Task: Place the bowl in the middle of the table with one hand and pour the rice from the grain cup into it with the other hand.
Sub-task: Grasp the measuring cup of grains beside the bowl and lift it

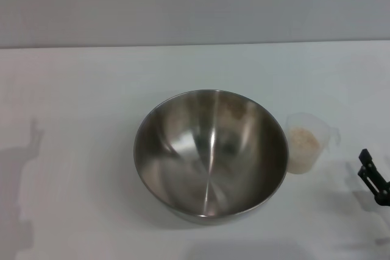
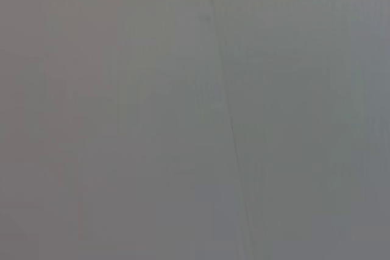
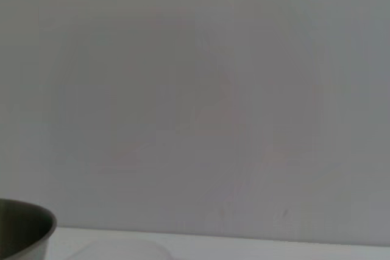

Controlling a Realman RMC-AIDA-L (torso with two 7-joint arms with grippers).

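Item one, nearest me: the stainless-steel mixing bowl (image 1: 211, 153), upright on the white table (image 1: 79, 101), at about the middle of the head view; I see no grains inside it.

Item two: my right gripper (image 1: 373, 178), a black tip entering at the right edge, low over the table, near the cup but apart from it. Its fingers are spread.

Item three: the clear grain cup (image 1: 306, 142), upright just beside the bowl's right rim, holding a heap of pale rice (image 1: 303, 140) (the right wrist view catches the bowl's edge (image 3: 23, 229) and the top of the cup against the wall).

Left gripper: unseen in any view.
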